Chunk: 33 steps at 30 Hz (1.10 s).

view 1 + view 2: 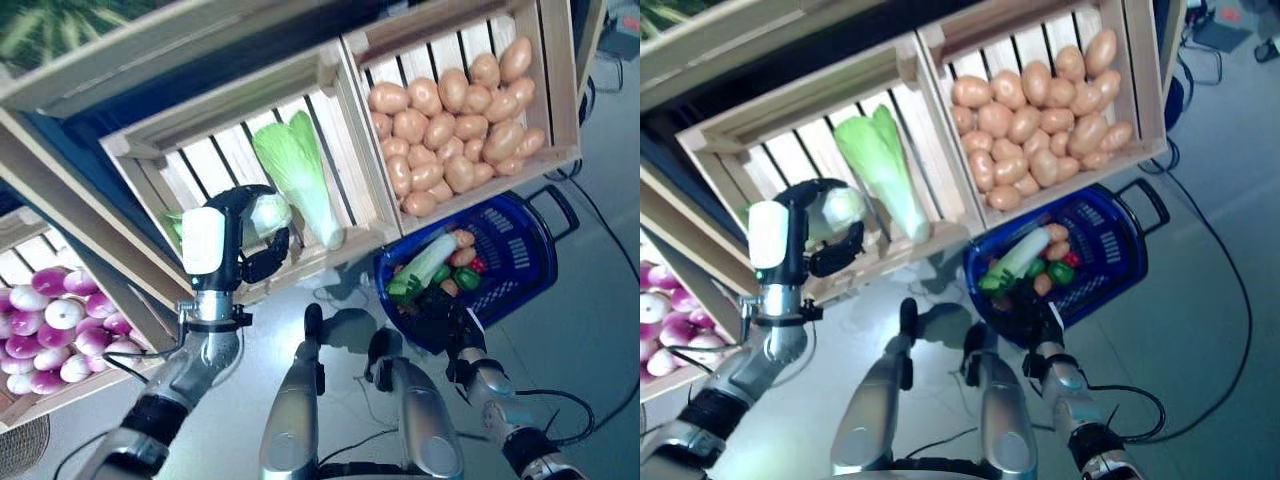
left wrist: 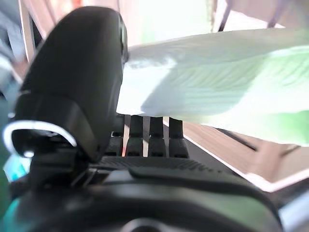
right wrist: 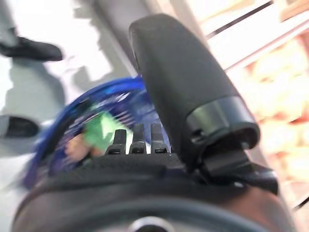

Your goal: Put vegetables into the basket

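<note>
My left hand is raised at the front edge of the middle wooden crate, shut on a pale green cabbage. The left wrist view shows that cabbage pinched between thumb and fingers. A second, longer cabbage lies in the same crate. The blue basket stands on the floor below the crates and holds a white-green stalk, a green pepper and potatoes. My right hand is at the basket's near rim, fingers open; the basket shows past them.
A crate of potatoes sits to the right of the cabbage crate, directly above the basket. A crate of purple and white bulbs is at the lower left. A person's dark shoes stand on the floor just left of the basket.
</note>
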Available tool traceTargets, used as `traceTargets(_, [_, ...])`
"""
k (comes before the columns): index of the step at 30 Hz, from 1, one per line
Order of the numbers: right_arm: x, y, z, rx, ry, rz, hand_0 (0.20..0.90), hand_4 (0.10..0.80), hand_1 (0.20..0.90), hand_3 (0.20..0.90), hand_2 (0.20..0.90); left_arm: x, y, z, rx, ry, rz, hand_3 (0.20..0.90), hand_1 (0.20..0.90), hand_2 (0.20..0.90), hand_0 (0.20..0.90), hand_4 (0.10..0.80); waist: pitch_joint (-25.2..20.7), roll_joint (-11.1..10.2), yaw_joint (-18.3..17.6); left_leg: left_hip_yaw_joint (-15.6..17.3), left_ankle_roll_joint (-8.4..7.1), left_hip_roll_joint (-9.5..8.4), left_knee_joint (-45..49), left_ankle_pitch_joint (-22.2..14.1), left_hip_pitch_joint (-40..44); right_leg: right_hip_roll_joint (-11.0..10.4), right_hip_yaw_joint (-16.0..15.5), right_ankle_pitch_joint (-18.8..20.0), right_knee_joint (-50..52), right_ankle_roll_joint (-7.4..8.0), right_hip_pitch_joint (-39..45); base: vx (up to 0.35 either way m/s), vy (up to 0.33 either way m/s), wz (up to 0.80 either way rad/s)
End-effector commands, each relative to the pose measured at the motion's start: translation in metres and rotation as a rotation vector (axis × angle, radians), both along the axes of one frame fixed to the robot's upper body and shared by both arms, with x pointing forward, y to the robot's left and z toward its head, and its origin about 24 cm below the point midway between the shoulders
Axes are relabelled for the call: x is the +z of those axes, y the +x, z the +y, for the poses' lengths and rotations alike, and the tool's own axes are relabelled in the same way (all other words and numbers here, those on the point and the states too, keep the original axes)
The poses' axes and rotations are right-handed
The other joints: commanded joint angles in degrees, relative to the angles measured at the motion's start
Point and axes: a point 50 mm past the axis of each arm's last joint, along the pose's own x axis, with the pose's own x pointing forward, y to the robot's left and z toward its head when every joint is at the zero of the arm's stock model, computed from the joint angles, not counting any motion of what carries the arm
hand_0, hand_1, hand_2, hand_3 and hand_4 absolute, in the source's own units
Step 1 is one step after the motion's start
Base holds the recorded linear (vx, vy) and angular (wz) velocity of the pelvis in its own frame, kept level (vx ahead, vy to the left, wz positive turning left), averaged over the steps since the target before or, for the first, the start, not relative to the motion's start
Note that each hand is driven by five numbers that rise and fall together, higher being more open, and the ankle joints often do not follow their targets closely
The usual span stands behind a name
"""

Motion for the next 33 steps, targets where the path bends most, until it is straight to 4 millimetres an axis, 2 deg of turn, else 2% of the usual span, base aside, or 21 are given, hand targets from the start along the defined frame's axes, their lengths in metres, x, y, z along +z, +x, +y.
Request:
traceTargets(1, [0.006, -0.015, -0.009, -0.067, -0.067, -0.066, 0.9, 0.8, 0.9, 0.9, 0.9, 0.02, -0.007, 0.014, -0.123, -0.252, -0.015, 0.3, 0.3, 0.3, 0.3, 0.4, -10.0, -3.0, 0.4, 1.5, -2.09, -0.9, -3.0, -4.1, 4.2, -1.4, 1.8, 12.0, -19.6, 4.06, 8.7, 0.172, 0.004, 0.19])
traceTargets(4, [0.011, -0.02, -0.008, -0.074, -0.065, -0.1, 0.9, 0.8, 0.9, 0.9, 0.9, 0.016, -0.012, 0.009, -0.237, -0.42, 0.048, 0.3, 0.3, 0.3, 0.3, 0.4, -12.3, -3.1, 0.1, 1.6, -1.77, -0.79, -5.9, -3.9, 7.4, -1.1, 2.1, 13.0, -22.1, 4.56, 11.4, 0.13, 0.024, 0.13])
traceTargets(5, [0.013, -0.024, -0.009, -0.088, -0.06, -0.121, 0.9, 0.8, 0.9, 0.9, 0.9, 0.012, -0.015, 0.008, -0.304, -0.531, 0.076, 0.3, 0.3, 0.3, 0.3, 0.4, -13.3, -3.2, -0.1, 1.6, -1.51, -0.78, -6.7, -3.8, 8.7, -0.9, 2.3, 13.3, -22.7, 4.76, 12.4, 0.116, 0.021, 0.15])
traceTargets(8, [0.023, -0.032, -0.013, -0.087, -0.045, -0.187, 0.9, 0.8, 0.9, 0.9, 0.9, 0.009, -0.022, 0.001, -0.424, -0.695, 0.088, 0.3, 0.3, 0.3, 0.3, 0.4, -15.8, -3.7, -0.8, 2.2, -0.72, -0.57, -6.6, -5.1, 11.7, -1.1, 2.6, 13.6, -23.2, 4.97, 14.6, 0.148, 0.018, 0.09])
traceTargets(10, [0.026, -0.033, -0.014, -0.081, -0.041, -0.207, 0.9, 0.8, 0.9, 0.9, 0.9, 0.009, -0.023, 0.001, -0.445, -0.715, 0.094, 0.3, 0.3, 0.3, 0.3, 0.4, -16.3, -3.8, -0.9, 2.4, -0.61, -0.53, -6.7, -5.4, 12.4, -1.1, 2.6, 13.7, -23.4, 5.03, 15.1, 0.115, 0.007, 0.04])
traceTargets(14, [0.043, -0.035, -0.017, -0.061, -0.027, -0.299, 0.9, 0.8, 0.9, 0.9, 0.9, 0.01, -0.029, -0.001, -0.579, -0.885, 0.116, 0.3, 0.3, 0.3, 0.3, 0.4, -18.2, -4.3, -1.2, 3.1, 0.05, -0.65, -7.6, -6.5, 15.8, -1.2, 3.4, 14.6, -25.5, 5.47, 17.7, 0.111, 0.001, -0.06])
traceTargets(17, [0.063, -0.031, -0.016, -0.016, -0.02, -0.397, 0.9, 0.8, 0.9, 0.9, 0.9, 0.008, -0.03, -0.008, -0.677, -1.002, 0.155, 0.3, 0.3, 0.3, 0.3, 0.4, -19.5, -4.5, -1.6, 4.0, 0.29, -0.49, -8.4, -7.1, 17.4, -1.4, 3.8, 15.4, -27.0, 5.99, 18.7, 0.081, -0.002, -0.16])
traceTargets(20, [0.076, -0.028, -0.014, 0.041, -0.038, -0.446, 0.9, 0.8, 0.9, 0.9, 0.9, 0.008, -0.029, -0.013, -0.692, -0.999, 0.187, 0.3, 0.3, 0.3, 0.3, 0.4, -20.1, -4.6, -1.8, 4.2, 0.46, -0.52, -8.4, -7.5, 17.9, -1.5, 3.9, 15.5, -27.2, 6.21, 18.9, 0.045, -0.006, -0.14])
traceTargets(23, [0.089, -0.024, -0.01, 0.175, -0.031, -0.475, 0.9, 0.8, 0.9, 0.9, 0.9, 0.009, -0.026, -0.017, -0.718, -0.98, 0.248, 0.3, 0.3, 0.3, 0.3, 0.4, -20.9, -4.8, -2.1, 4.6, 0.76, -0.66, -8.4, -8.2, 18.8, -1.6, 4.1, 15.3, -27.1, 6.44, 19.3, 0.04, -0.005, -0.14])
traceTargets(33, [0.112, -0.013, -0.001, 0.53, 0.032, -0.434, 0.9, 0.8, 0.9, 0.9, 0.9, 0.0, -0.02, -0.024, -0.754, -0.951, 0.414, 0.3, 0.3, 0.3, 0.3, 0.4, -22.3, -5.4, -1.9, 5.3, 1.21, -0.69, -8.4, -9.3, 20.9, -1.8, 4.3, 15.4, -27.8, 7.01, 20.9, 0.018, -0.01, -0.04])
